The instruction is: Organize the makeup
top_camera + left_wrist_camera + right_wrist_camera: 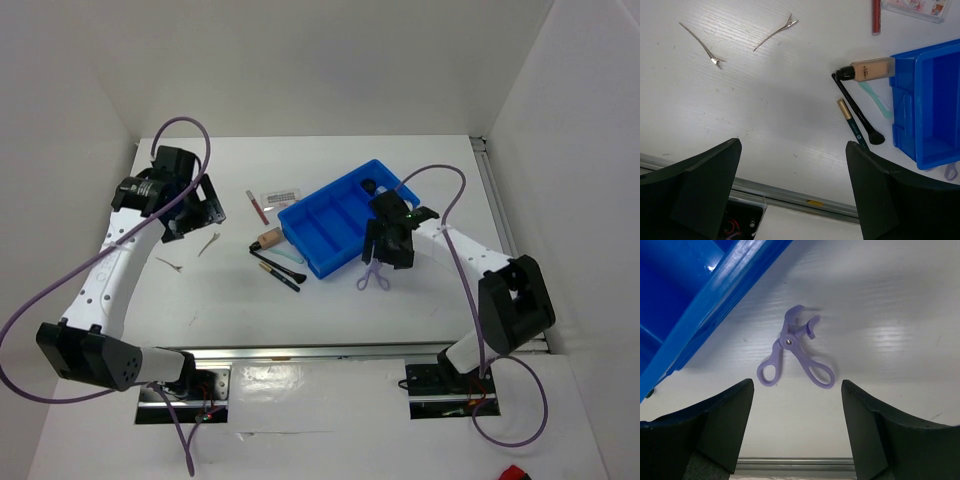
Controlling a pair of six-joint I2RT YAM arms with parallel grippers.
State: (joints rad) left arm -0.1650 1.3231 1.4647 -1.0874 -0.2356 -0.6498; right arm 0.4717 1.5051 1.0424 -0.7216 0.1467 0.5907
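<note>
White tabletop between plain white walls. Most of the makeup lies loose at the blue tray's nine o'clock: beige tube, black brush and pencil close together, pink stick and white card toward eleven, two thin clips farther out at nine. A purple eyelash curler lies at the tray's five o'clock, near its rim. The right gripper hangs over it, fingers spread, holding nothing. The left gripper hovers near the clips, fingers wide apart and empty.

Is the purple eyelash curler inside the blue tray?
No, the purple eyelash curler lies on the white table just outside the blue tray's wall.
</note>
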